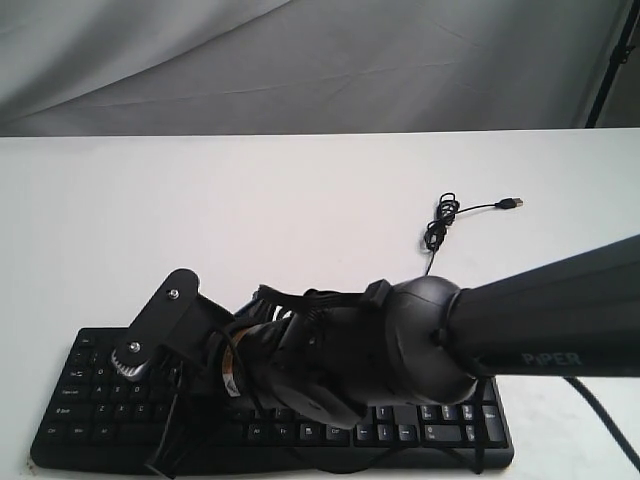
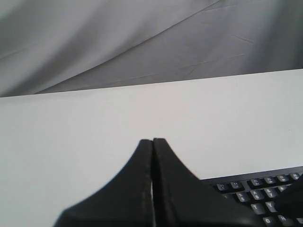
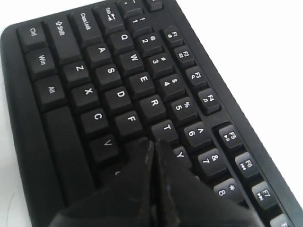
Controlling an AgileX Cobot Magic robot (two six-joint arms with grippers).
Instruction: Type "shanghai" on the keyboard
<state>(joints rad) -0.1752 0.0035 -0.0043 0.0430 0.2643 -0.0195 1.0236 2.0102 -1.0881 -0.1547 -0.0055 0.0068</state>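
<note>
The black keyboard [image 1: 90, 395] lies along the near edge of the white table [image 1: 250, 200]. My right arm [image 1: 540, 320] reaches across it from the right and covers its middle, so the fingertips are hidden in the exterior view. In the right wrist view my right gripper [image 3: 155, 142] is shut and empty. Its tip is over the keyboard [image 3: 109, 75] between F, T, Y and V, hiding the key beneath; I cannot tell if it touches. My left gripper [image 2: 152, 140] is shut and empty above bare table, with the keyboard's [image 2: 255, 189] function-key row off to one side.
A thin black USB cable [image 1: 440, 215], coiled partway, ends in a plug [image 1: 512, 203] on the table behind the keyboard. Grey cloth [image 1: 300, 60] hangs behind the table's far edge. A black pole [image 1: 610, 70] stands at the back right.
</note>
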